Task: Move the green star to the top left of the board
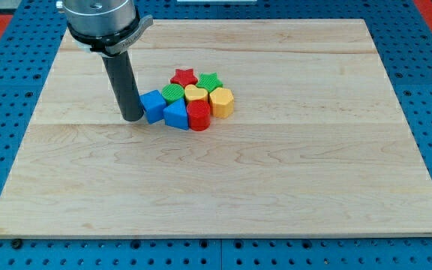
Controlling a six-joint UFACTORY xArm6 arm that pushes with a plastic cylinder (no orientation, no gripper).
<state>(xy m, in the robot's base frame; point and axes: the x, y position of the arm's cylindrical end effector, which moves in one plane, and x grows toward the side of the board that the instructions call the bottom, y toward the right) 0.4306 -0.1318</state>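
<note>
A: Entry, one camera view. What surrounds the green star [210, 81]?

B: It sits at the top right of a tight cluster near the board's middle, a little toward the view's top. The red star [184, 76] is just to its left. The yellow heart [195, 94] lies below and left of it, the yellow hexagonal block [221, 101] below and right; both look to be touching it. Further left: a green rounded block [172, 93], a blue cube [152, 105], a blue triangular block [176, 115] and a red cylinder-like block [199, 116].

A: Rod position?

B: My tip [132, 118] rests at the cluster's left side, against or just beside the blue cube. Most of the cluster lies between my tip and the green star. The arm carries no claw, only the rod, so nothing is held.

A: The star itself?

B: Lying flat, points visible, ridged top; its lower edge is partly hidden by the yellow blocks.

A: Room?

B: The wooden board [276, 195] is bare toward the view's top and right of the star. The top left corner is partly covered by the arm's housing [100, 19].
</note>
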